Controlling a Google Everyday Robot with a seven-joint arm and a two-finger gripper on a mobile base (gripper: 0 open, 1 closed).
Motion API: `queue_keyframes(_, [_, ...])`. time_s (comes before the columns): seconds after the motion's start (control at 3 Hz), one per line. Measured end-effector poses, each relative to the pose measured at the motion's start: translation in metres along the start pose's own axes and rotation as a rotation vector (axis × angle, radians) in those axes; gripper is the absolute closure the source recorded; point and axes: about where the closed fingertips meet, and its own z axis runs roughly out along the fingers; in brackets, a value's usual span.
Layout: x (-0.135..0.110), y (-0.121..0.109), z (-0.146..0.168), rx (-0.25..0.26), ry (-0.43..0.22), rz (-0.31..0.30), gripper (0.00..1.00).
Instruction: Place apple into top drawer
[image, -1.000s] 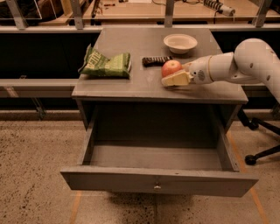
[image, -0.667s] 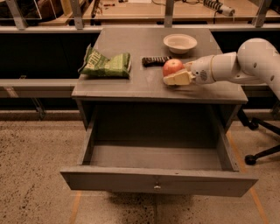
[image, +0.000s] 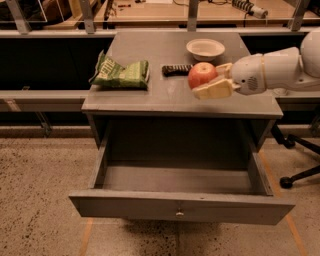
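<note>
The red apple (image: 201, 74) with a yellowish patch sits between the two cream fingers of my gripper (image: 214, 79), which comes in from the right on a white arm. The gripper is shut on the apple and holds it over the right part of the grey cabinet top (image: 170, 97). The top drawer (image: 180, 207) stands pulled out below, wide and shallow, with a small round metal knob (image: 179, 214) on its front panel. Its inside shows nothing in it.
A white bowl (image: 205, 49) stands at the back right of the cabinet top. A green chip bag (image: 121, 74) lies at the left and a dark bar (image: 176, 70) in the middle. An office chair base (image: 300, 175) stands on the floor at the right.
The gripper with the apple has shifted slightly to the right and seems a little higher above the top. Nothing else has moved.
</note>
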Motion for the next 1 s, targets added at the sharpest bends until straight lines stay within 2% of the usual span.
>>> queue_keyframes(0.33, [-0.002,0.009,-0.004,-0.018,0.002,-0.006,1.00])
queue_keyframes(0.67, [-0.003,0.030,-0.001,-0.053,-0.004,0.016,1.00])
queue_keyframes(1.0, [0.006,0.072,0.001,-0.089,0.013,0.070,1.00])
